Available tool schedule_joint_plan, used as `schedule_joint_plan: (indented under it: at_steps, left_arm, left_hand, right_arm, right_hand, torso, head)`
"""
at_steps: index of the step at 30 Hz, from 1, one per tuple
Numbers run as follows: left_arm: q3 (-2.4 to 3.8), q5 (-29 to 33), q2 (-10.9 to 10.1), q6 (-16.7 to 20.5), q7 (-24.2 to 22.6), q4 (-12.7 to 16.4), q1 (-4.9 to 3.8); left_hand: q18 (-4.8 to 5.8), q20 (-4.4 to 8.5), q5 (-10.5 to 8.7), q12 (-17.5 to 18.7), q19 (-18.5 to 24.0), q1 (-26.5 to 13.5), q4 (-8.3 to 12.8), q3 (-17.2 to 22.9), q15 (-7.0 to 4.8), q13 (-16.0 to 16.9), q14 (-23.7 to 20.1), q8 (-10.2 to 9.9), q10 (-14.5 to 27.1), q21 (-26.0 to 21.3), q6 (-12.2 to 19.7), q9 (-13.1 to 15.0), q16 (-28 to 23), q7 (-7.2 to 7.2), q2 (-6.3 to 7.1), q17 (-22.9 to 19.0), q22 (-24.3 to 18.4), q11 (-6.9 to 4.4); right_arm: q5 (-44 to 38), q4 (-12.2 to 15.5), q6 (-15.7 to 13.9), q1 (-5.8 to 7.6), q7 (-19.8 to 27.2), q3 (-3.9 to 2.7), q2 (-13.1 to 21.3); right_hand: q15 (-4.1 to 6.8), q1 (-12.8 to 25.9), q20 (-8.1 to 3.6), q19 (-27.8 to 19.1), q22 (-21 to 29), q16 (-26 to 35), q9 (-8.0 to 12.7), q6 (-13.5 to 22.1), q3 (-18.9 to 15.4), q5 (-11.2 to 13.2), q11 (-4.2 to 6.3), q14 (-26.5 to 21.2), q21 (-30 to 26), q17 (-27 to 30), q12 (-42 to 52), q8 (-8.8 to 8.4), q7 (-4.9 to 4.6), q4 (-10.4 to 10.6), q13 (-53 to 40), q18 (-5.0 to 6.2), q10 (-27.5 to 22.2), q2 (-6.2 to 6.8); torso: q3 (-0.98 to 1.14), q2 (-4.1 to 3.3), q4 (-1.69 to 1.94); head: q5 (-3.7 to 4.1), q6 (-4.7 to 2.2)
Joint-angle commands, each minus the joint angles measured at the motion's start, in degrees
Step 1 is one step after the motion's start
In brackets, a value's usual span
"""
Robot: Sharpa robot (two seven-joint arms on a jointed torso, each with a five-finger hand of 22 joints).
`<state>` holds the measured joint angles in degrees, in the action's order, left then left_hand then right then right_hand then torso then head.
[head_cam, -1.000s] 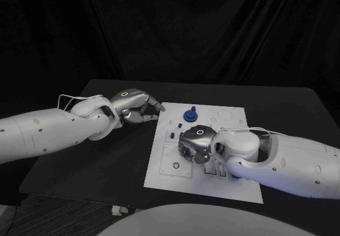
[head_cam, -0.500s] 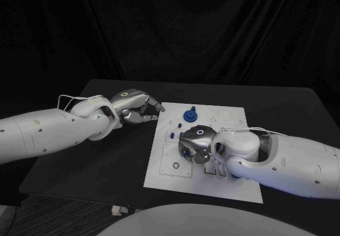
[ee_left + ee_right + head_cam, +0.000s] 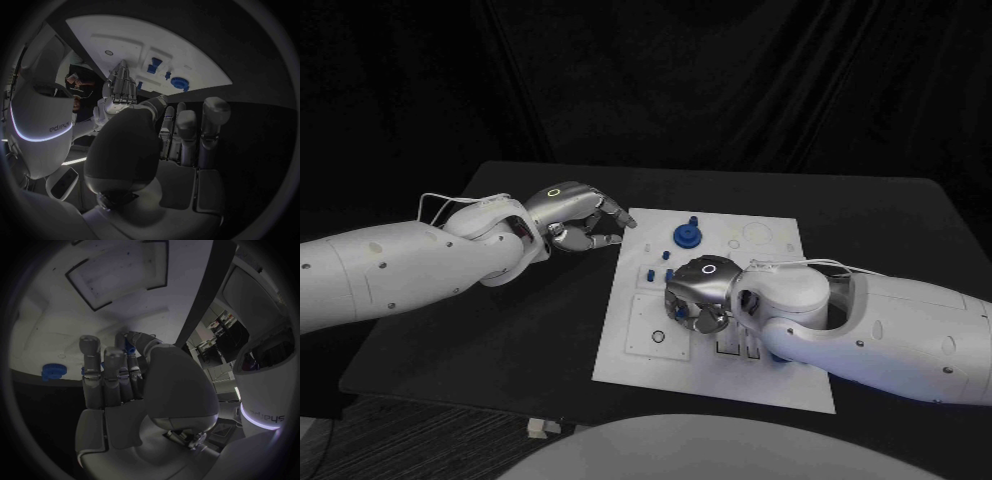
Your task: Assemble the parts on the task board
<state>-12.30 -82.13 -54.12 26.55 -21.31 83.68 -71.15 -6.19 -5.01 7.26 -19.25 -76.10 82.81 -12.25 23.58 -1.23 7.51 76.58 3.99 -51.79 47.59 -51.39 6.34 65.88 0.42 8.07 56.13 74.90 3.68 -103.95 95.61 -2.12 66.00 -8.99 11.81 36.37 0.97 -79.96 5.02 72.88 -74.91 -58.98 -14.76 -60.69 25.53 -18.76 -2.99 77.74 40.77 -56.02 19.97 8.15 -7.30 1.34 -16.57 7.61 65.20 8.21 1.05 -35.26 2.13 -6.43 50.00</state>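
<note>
Task board white, recessed, right hand fingers apparently pinching blue part

The scene is dimly lit, and the surroundings are lost in near-black. Most of the light is caught by the white task board and the white arms, which stand out against the black table. Soft sheen is seen on the silver left hand and right hand. In both wrist views, straight board edges are bent by fisheye distortion, and a dark vignette is seen all round the circle.
</note>
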Motion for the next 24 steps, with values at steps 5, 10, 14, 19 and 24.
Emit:
schedule_joint_plan:
  at_steps: [5,10,14,19,24]
  left_arm:
    - [0.04,0.4,0.1,-0.3,-0.7,0.0,0.12]
    - [0.04,0.4,0.1,-0.3,-0.7,0.0,0.15]
    - [0.04,0.4,0.1,-0.3,-0.7,0.0,0.16]
    - [0.04,0.4,0.1,-0.3,-0.7,0.0,0.18]
    - [0.04,0.4,0.1,-0.4,-0.6,0.0,0.19]
  left_hand:
    - [-0.63,0.1,0.35,-0.2,0.4,-0.1,0.1,0.3,-0.12,0.1,-0.4,-0.2,-0.1,-0.4,-0.1,0.0,-0.3,0.45,-0.48,0.0,5.9,0.08]
    - [-0.63,0.1,0.35,-0.2,0.4,-0.1,0.1,0.3,-0.12,0.1,-0.4,-0.2,-0.1,-0.4,-0.1,0.0,-0.3,0.45,-0.48,0.0,5.9,0.08]
    - [-0.63,0.1,0.35,-0.2,0.4,-0.1,0.1,0.3,-0.12,0.1,-0.4,-0.2,-0.1,-0.4,-0.1,0.0,-0.3,0.45,-0.48,0.0,5.9,0.08]
    - [-0.63,0.1,0.35,-0.2,0.4,-0.1,0.1,0.3,-0.12,0.1,-0.4,-0.2,-0.1,-0.4,-0.1,0.0,-0.3,0.45,-0.48,0.0,5.9,0.08]
    - [-0.63,0.1,0.35,-0.2,0.4,-0.1,0.1,0.3,-0.12,0.1,-0.4,-0.2,-0.1,-0.4,-0.1,0.0,-0.3,0.45,-0.48,0.0,5.9,0.08]
  right_arm:
    - [-0.1,0.2,0.6,-0.14,-0.3,-0.03,0.1]
    - [-0.1,0.1,0.5,-0.14,-0.1,-0.03,0.1]
    - [-0.1,0.0,0.4,-0.14,0.0,-0.03,0.0]
    - [-0.1,0.0,0.3,-0.15,0.0,-0.03,0.0]
    - [-0.1,0.0,0.2,-0.15,0.0,-0.03,0.0]
  right_hand:
    - [0.07,0.5,-0.06,-0.7,-3.5,0.7,0.1,0.6,0.2,0.3,-0.17,-0.5,-0.8,0.5,0.3,-0.3,-0.03,0.3,-0.1,0.8,-0.2,0.04]
    - [0.04,0.5,-0.01,-1.6,-2.8,3.0,0.3,0.6,0.3,0.4,-0.2,-1.5,-3.4,2.6,0.3,-0.57,-0.07,0.3,-0.1,1.19,-0.2,0.08]
    - [-0.04,0.6,0.05,-2.5,-2.0,5.6,0.7,0.9,0.5,0.4,-0.33,-2.4,-6.1,4.8,0.2,-1.05,-0.23,0.3,0.0,1.52,-0.4,0.16]
    - [-0.07,0.6,0.09,-2.5,-1.9,5.8,0.9,1.2,0.6,0.5,-0.37,-2.3,-6.4,4.9,0.1,-1.4,-0.27,0.3,0.0,1.53,-0.5,0.21]
    - [-0.02,0.7,0.09,-2.4,-1.8,6.1,1.3,2.0,0.7,0.7,-0.24,-2.0,-6.7,5.1,-0.1,-2.0,-0.26,0.4,0.1,1.55,-0.5,0.28]
  torso:
    - [0.01,0.01,0.01]
    - [0.0,0.0,0.02]
    - [0.0,0.0,0.02]
    - [0.01,-0.01,0.02]
    - [0.02,-0.02,0.02]
  head:
    - [0.0,0.0]
    - [0.05,0.0]
    - [0.04,0.0]
    - [0.02,0.0]
    - [0.06,0.0]
